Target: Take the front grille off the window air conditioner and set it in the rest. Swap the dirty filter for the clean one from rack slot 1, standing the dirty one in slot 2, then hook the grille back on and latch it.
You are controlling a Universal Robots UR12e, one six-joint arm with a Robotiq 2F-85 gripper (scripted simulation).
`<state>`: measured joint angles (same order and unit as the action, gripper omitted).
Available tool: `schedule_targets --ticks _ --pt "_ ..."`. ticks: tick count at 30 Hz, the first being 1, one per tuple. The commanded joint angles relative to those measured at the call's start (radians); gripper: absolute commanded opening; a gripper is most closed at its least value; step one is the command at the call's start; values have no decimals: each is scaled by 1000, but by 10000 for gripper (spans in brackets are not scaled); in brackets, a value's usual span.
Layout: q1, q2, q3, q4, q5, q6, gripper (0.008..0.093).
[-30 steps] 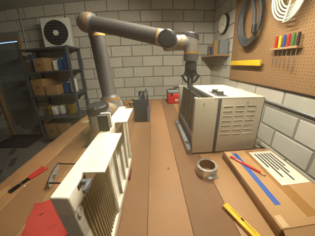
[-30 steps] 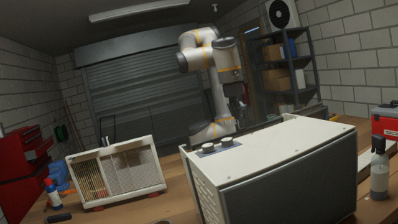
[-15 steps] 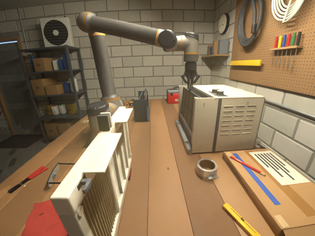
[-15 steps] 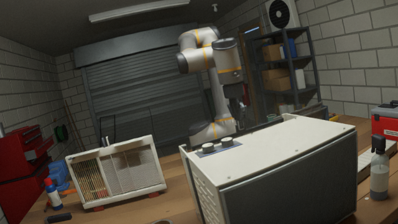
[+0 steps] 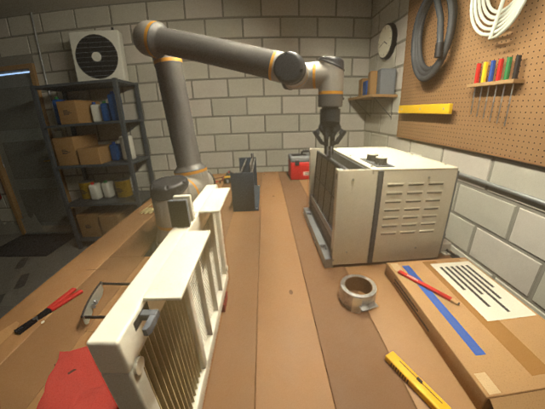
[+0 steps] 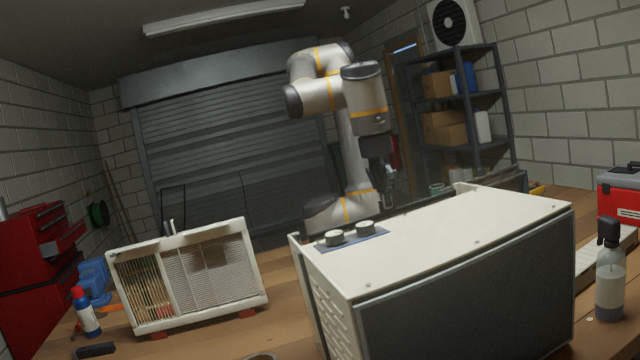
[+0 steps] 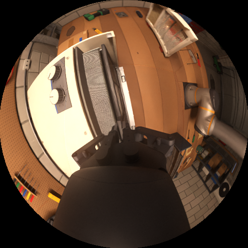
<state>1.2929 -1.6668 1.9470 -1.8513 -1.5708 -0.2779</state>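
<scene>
I grip the top edge of a dark-framed filter [image 7: 116, 86] with my closed gripper [image 5: 328, 147] [image 7: 121, 129]. The filter stands in the open front of the window air conditioner [image 5: 378, 202] [image 6: 435, 270]. Behind it sits the unit's fine grey mesh [image 7: 98, 91]. The white front grille [image 5: 176, 299] [image 6: 187, 275] stands apart in its rest across the bench. The dark filter rack [image 5: 245, 185] stands further back on the bench, with a filter in it.
A long cardboard box [image 5: 466, 317] lies right of the unit. A tape roll [image 5: 357, 291] and a yellow knife [image 5: 416, 385] lie on the bench in front of it. A red toolbox [image 5: 299, 166] sits behind. A spray bottle [image 6: 610, 270] stands beside the unit's rear.
</scene>
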Motion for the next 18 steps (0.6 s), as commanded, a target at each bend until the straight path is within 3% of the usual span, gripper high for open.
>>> schedule_targets --ticks 1,14,18 --pt "0 0 0 0 0 0 130" --pt "0 0 0 0 0 0 390" --pt "0 0 0 0 0 0 400"
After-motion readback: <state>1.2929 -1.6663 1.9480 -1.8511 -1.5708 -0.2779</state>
